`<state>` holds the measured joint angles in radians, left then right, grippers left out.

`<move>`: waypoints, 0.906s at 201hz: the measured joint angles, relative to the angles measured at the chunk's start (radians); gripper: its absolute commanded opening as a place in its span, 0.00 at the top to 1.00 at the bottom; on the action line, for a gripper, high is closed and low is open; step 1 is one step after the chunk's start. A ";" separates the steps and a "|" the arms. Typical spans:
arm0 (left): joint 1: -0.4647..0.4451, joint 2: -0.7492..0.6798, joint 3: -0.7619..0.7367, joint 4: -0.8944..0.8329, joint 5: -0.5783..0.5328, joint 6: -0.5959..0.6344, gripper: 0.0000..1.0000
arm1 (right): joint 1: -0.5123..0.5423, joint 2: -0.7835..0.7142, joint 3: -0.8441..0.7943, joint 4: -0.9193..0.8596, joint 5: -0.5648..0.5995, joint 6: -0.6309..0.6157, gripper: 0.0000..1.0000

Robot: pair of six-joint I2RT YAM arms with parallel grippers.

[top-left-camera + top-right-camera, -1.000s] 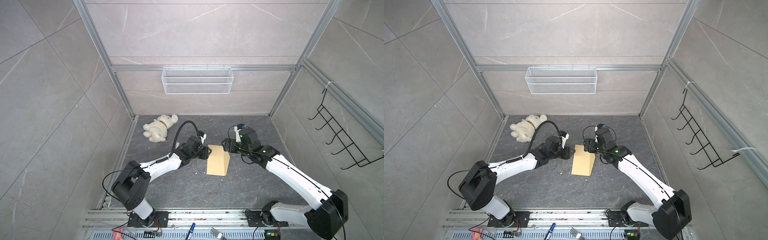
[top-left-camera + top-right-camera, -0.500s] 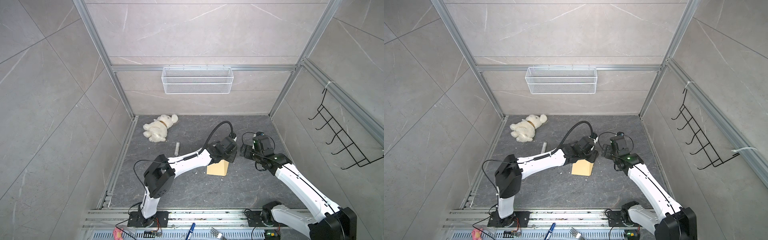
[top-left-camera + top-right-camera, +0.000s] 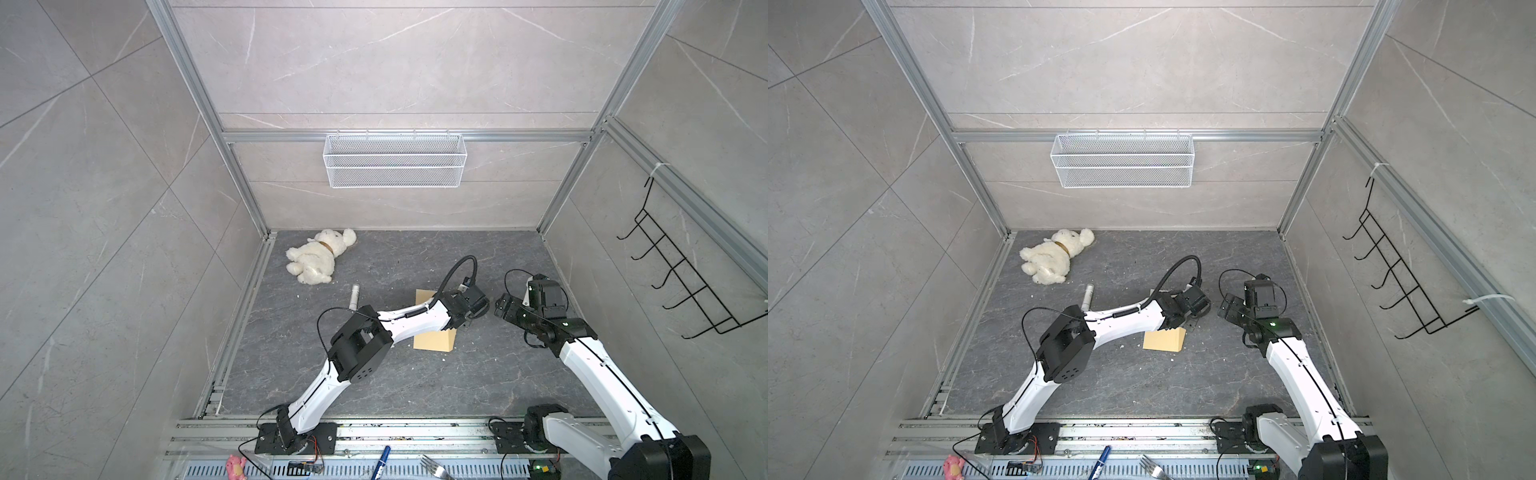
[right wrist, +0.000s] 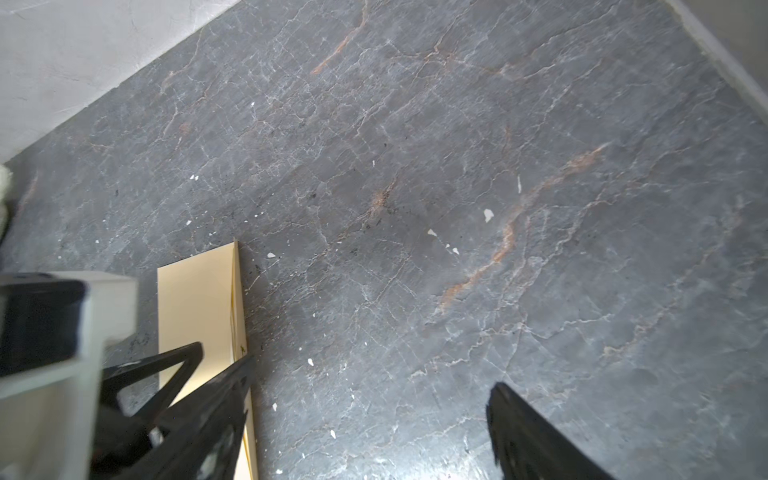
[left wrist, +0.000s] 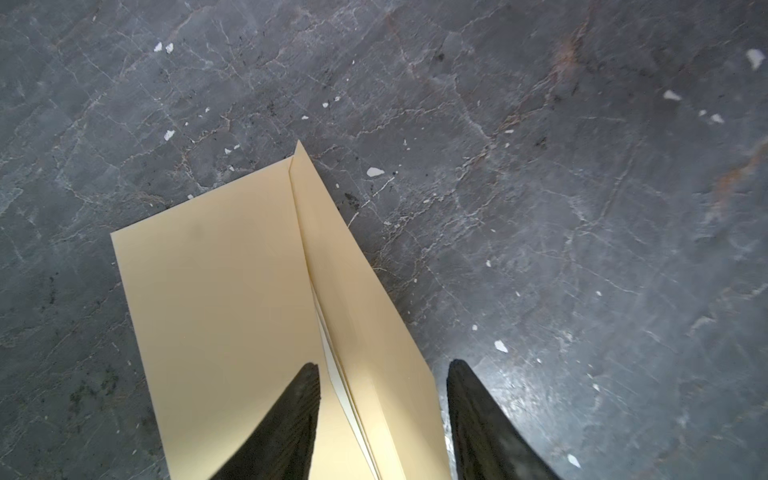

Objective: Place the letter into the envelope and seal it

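Note:
The yellow-tan envelope [image 3: 434, 341] [image 3: 1163, 340] lies on the dark floor, partly under my left arm in both top views. In the left wrist view the envelope [image 5: 224, 291] has its long flap [image 5: 365, 299] raised along the fold. Thin pale paper edges [image 5: 332, 374] show in the mouth under the flap; I cannot tell whether they are the letter, which is otherwise hidden. My left gripper [image 5: 382, 368] [image 3: 466, 325] is open and straddles the flap without touching it. My right gripper [image 4: 372, 380] [image 3: 500, 309] is open wide over bare floor beside the envelope [image 4: 195, 299].
A white plush bear [image 3: 320, 259] lies at the back left, with a grey cylinder [image 3: 354, 296] on the floor near it. A wire basket [image 3: 395, 160] hangs on the back wall and a black hook rack [image 3: 681, 282] on the right wall. White crumbs dot the floor.
My left arm has swung from the envelope's left side across it to its right edge. My right gripper has drawn back to the right, away from the envelope.

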<state>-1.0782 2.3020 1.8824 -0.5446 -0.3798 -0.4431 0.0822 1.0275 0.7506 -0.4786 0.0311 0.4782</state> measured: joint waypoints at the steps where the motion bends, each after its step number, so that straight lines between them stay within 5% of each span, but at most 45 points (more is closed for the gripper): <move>1: 0.000 0.002 0.000 -0.002 -0.001 0.000 0.51 | 0.000 0.000 0.000 0.001 -0.001 0.000 0.08; 28: 0.000 0.012 0.001 0.003 -0.004 0.007 0.61 | -0.011 0.000 -0.007 0.016 -0.032 0.000 0.08; 78: 0.000 0.012 -0.002 0.031 -0.013 0.064 1.00 | -0.016 0.000 -0.019 0.035 -0.063 0.000 0.08; 126: 0.000 -0.080 -0.187 0.176 -0.038 0.274 1.00 | -0.022 0.000 -0.020 0.038 -0.074 0.000 0.08; 182: 0.021 -0.409 -0.555 0.445 0.079 0.798 1.00 | -0.027 0.000 -0.025 0.042 -0.084 -0.001 0.08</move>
<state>-1.0576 1.8927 1.3273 -0.0994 -0.3004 0.3546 0.0555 1.0271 0.7254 -0.4370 -0.0532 0.4774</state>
